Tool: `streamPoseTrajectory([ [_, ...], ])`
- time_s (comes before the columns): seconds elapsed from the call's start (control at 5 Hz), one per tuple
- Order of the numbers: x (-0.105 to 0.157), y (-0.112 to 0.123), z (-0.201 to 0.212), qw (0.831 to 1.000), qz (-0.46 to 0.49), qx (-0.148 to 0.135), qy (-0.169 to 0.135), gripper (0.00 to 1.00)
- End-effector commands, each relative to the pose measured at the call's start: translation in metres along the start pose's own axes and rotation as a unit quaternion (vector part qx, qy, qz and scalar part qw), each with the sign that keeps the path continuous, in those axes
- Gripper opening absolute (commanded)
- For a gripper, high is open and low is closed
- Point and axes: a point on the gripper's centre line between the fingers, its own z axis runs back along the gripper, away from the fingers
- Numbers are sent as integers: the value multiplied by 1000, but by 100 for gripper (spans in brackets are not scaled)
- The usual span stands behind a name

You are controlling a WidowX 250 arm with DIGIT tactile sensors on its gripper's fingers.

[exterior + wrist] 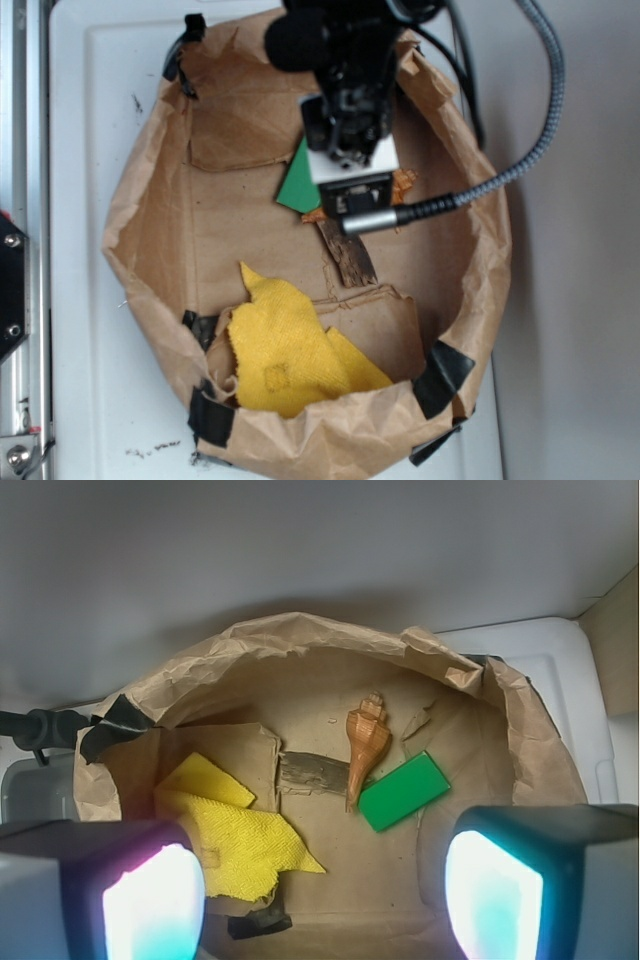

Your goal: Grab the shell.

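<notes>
While the end effector (325, 885) hangs wide open and empty, glossy spiral shell (364, 742), flat green block (404, 791), crumpled paper bag (330, 645), nubby yellow cloth (235, 840).

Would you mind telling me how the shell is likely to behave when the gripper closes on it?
The shell looks glossy and tapered, so it may slip from the fingers. Its rounded spiral body could roll sideways on the paper bag floor. It appears rigid, probably light.

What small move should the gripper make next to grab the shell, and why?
Probably lower straight toward the shell. The gripper is open and above the paper bag, nothing between its fingers, and the shell lies free beside the green block.
</notes>
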Motion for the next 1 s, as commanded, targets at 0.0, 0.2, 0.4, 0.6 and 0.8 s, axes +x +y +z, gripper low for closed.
streamPoseTrajectory([
  [0.0,8,-6,-35,998,-23,49,-24,100],
  [0.2,2,-14,-76,996,-44,73,-6,100],
  [0.4,3,-11,-108,995,-50,87,2,100],
  [0.6,5,0,-116,994,-42,96,-3,100],
  [0.8,6,16,-110,995,-11,98,-16,100],
])
